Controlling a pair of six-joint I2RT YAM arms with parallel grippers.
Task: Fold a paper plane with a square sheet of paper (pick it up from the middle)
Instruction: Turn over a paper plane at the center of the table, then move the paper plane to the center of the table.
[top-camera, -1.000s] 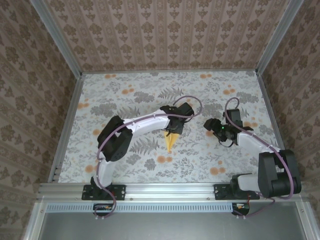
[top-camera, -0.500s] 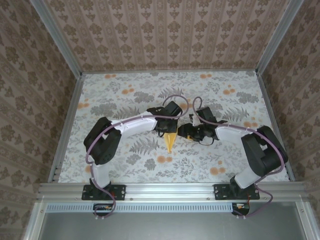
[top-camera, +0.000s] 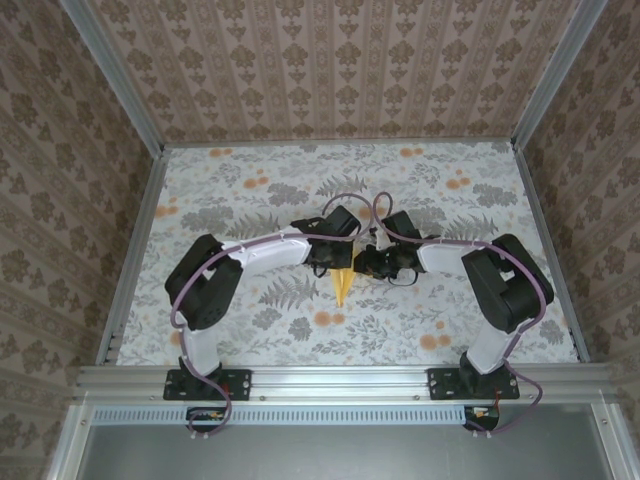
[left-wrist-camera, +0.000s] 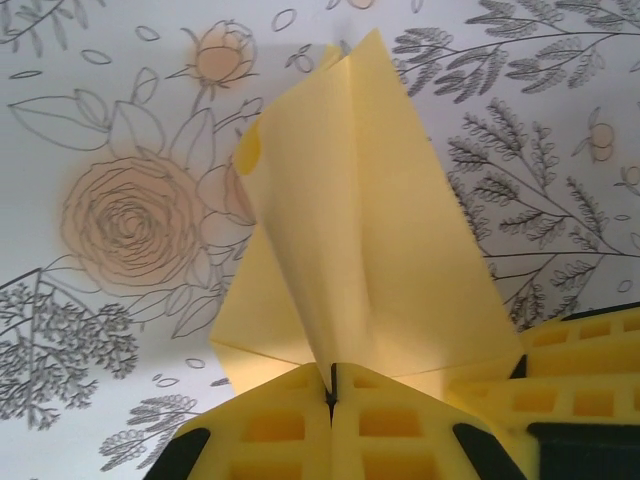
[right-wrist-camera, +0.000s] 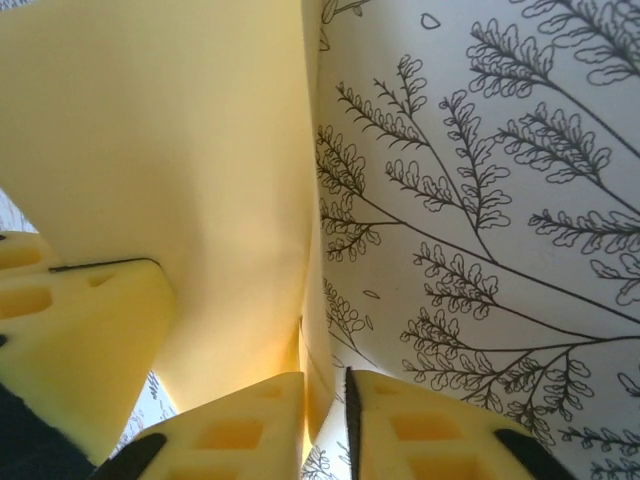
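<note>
1. Paper plane (top-camera: 342, 287) sits at the middle of the desk (top-camera: 250, 190). It is a slim, pale yellow dart with its point towards the near edge and the arm bases. Its far end is hidden under the two claws.
2. The left claw (top-camera: 335, 262) reaches in from the left over that far end. In the left wrist view its yellow pads (left-wrist-camera: 270, 430) press together with only a dark seam between them. The paper comes straight out of that seam, so this claw holds the plane.
3. From that grip the paper narrows away to a tip. One flap stands up along the lengthwise crease, and a lower layer spreads out to the left beneath it.
4. The right claw (top-camera: 362, 266) comes in from the right and sits just beside the left claw, above the same end of the plane.
5. In the right wrist view its pads (right-wrist-camera: 240, 425) stand narrow, with a slim slit between them. An edge of the paper runs down into that slit. I cannot tell whether the pads actually pinch it.
6. A pad of the left claw shows at the left of that view, against the broad face of the paper.
7. The desk is printed with grey ferns and orange flowers, and an orange rose (left-wrist-camera: 130, 220) lies just left of the plane.
</note>
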